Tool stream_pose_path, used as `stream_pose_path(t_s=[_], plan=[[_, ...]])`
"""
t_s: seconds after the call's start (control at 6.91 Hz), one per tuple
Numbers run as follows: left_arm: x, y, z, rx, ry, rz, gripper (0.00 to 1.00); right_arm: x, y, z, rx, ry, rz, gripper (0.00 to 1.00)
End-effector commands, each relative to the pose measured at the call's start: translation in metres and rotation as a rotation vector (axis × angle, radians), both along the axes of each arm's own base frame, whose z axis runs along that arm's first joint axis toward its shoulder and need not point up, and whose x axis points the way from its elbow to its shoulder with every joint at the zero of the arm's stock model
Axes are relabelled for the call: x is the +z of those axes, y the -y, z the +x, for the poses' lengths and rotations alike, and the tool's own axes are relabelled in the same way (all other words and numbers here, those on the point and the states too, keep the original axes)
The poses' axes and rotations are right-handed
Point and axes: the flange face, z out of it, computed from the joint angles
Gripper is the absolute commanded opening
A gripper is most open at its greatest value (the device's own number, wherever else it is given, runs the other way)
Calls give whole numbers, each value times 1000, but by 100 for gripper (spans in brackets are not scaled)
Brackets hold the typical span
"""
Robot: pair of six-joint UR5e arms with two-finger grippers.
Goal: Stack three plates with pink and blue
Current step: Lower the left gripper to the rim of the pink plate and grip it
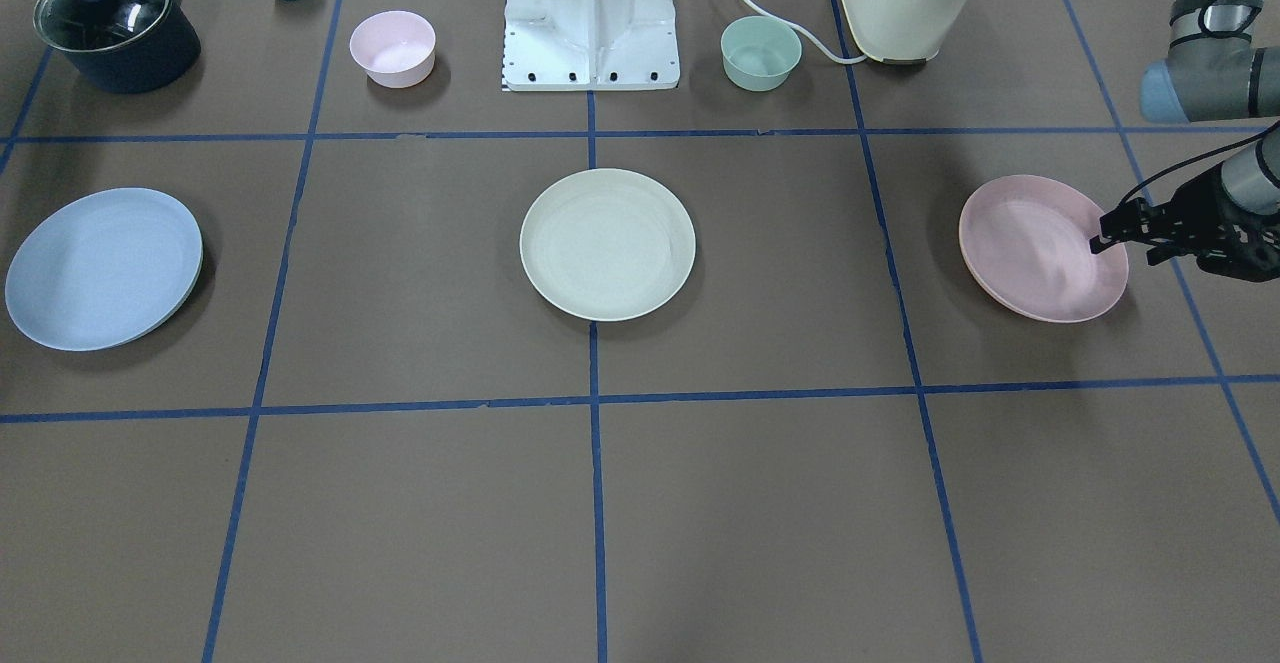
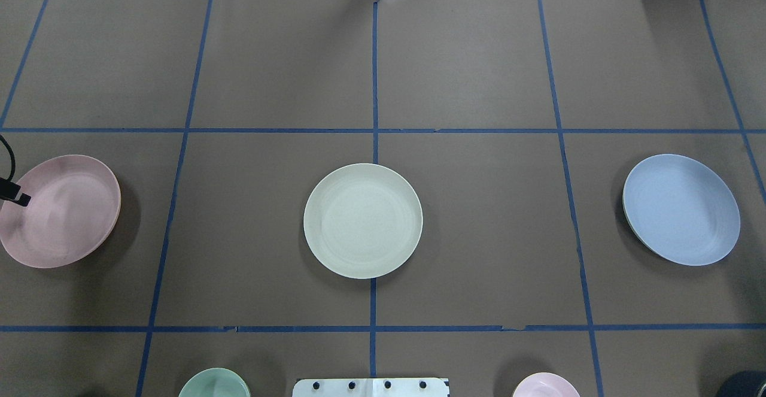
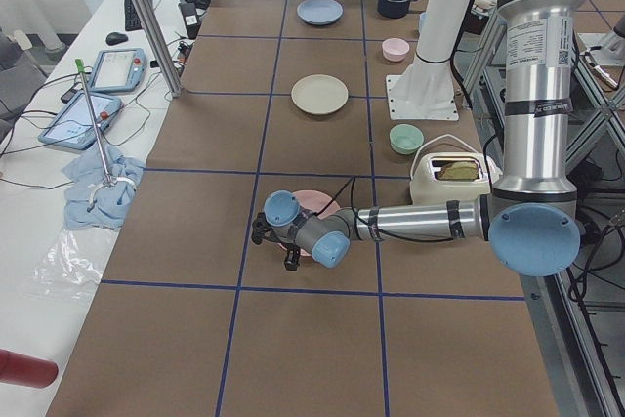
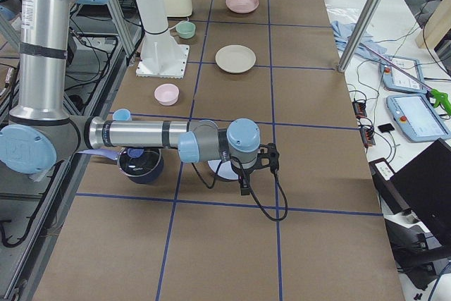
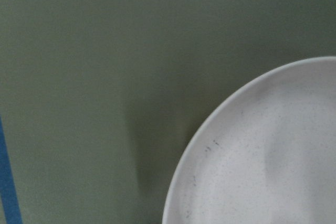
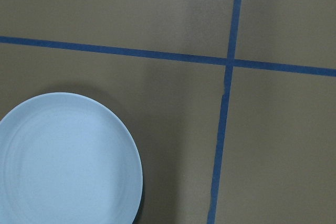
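Tabletop point(image 1: 760, 503): brown, crossed by blue tape lines, it carried three plates in one row, each well apart from the next.
Left arm point(image 3: 420, 222): it stretched low over the tabletop toward the pink plate.
Right arm point(image 4: 141, 134): it reached out well above the blue plate.
Cream plate point(image 1: 607, 244): it lay flat in the middle of the row, on a tape line.
Pink plate point(image 1: 1035, 248): it lay at the robot's left end.
Blue plate point(image 1: 103, 269): it lay at the robot's right end.
Left pincer point(image 1: 1122, 243): released, grasping nothing, it sat at the pink plate's outer rim; contact could not be told.
Right pincer point(image 4: 243, 182): it hung by the blue plate's edge; it was released, grasping nothing.
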Motion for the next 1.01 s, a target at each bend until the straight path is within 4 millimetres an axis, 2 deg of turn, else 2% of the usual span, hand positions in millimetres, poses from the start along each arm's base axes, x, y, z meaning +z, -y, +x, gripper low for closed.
stream_pose_path(t_s=[0.0,0.14,0.29,0.43,0.72,0.87], plan=[[2,-2,3,9,-2,1,73,0,0,0,-1,0,3,100],[5,-4,9,21,1,-5,72,0,0,0,-2,1,1,100],[4,-4,10,23,-2,-4,50,1,0,0,-1,-1,0,100],[4,-4,10,23,-2,-5,1,1,0,0,-1,-1,1,100],[6,-6,9,24,1,-6,0,0,0,0,-2,-1,4,100],[-13,-5,9,27,-27,14,0,0,0,0,-2,-1,4,100]])
